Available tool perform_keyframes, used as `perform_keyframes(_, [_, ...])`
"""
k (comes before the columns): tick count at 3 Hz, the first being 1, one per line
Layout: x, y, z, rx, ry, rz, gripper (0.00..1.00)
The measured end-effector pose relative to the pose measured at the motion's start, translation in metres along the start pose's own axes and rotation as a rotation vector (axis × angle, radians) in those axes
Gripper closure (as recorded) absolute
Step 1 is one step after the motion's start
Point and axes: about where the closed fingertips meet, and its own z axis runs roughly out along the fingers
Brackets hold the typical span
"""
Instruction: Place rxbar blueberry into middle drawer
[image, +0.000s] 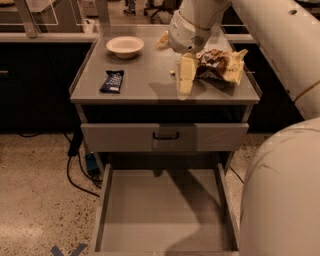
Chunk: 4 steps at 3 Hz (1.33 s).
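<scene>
**Blueberry bar lies on the table's left side, gripper over the right**

The small flat navy-blue rxbar blueberry (112, 81) lies on the grey table (150, 95), near the left front edge and untouched. Behind it, toward the back, sits a round pale bowl (125, 46). Well apart on the right lies a crinkled brown-and-yellow chip bag (220, 64). Just left of the bag hangs the gripper (185, 86), pointing down close over the tabletop; its pale fingers (185, 70) are wide open with nothing between them. The white robot arm (280, 45) reaches in from the right. Below the top, a grey drawer front with a dark handle (165, 135) faces forward, and the lowest drawer (102, 210) is pulled far out above the speckled floor (35, 200).
</scene>
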Motion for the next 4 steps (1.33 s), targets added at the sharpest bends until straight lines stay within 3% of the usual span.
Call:
perform_keyframes(1, [0.0, -0.024, 0.0, 0.04, 0.004, -0.042, 0.0])
perform_keyframes(2, [-0.005, -0.055, 0.0, 0.064, 0.022, -0.13, 0.0])
perform_keyframes(4, [-0.044, -0.109, 0.009, 0.151, -0.091, -0.405, 0.0])
